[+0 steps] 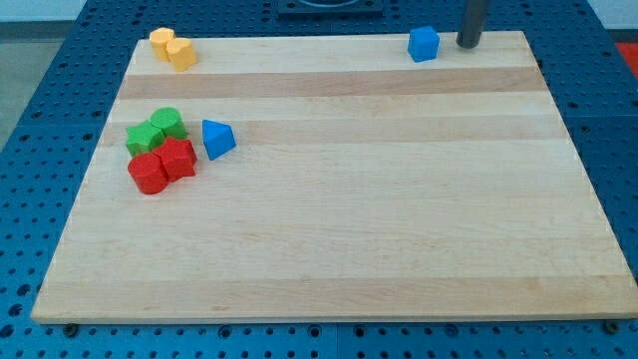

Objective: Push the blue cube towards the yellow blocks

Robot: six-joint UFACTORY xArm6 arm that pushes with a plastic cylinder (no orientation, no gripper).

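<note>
One rod, top cropped | my tip (pixel 468 45) right of blue cube (pixel 424 44)

You see only a short stretch of the robot at the upper right of the frame: a plain, straight, dark grey cylindrical rod, smooth and unmarked, ending in my tip (pixel 468 46), blunt and round.

No text, label, brand, number or sign can be read anywhere in the view. The wooden desk (pixel 349 199) shows only plain grain, the coloured blocks carry no markings that can be made out, and the blue perforated surface (pixel 60 110) around it bears no writing.
</note>
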